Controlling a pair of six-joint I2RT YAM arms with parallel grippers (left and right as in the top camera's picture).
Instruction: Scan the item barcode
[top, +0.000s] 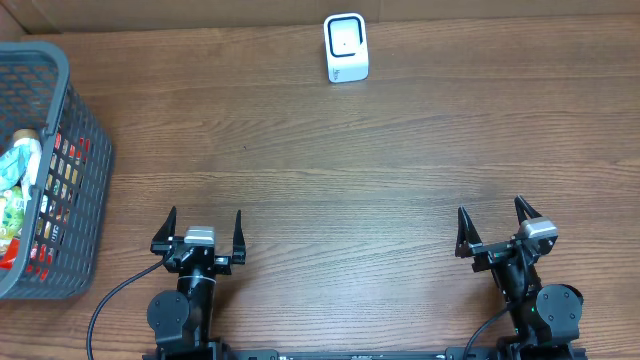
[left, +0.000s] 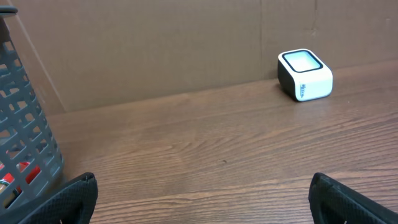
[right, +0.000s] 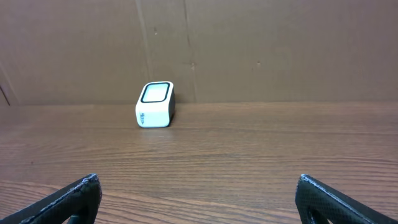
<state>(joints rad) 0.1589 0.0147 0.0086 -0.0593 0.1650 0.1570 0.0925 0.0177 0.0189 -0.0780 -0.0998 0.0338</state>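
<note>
Both my hands are parked at the near edge of the counter (top: 330, 160) right now. My left hand (top: 205, 215) is spread wide with nothing in it, and my right hand (top: 490, 208) is the same: fingers wide apart, holding nothing. The scanner (top: 346, 47) sits upright way out ahead of both hands, roughly between them, near the cardboard wall at the back. It's ahead and to the right of my left hand, and ahead and to the left of my right hand. The basket (top: 35, 50) is off to the left of my left hand, and the items (top: 18, 170) are piled inside it. Can't make out any barcode from here.
</note>
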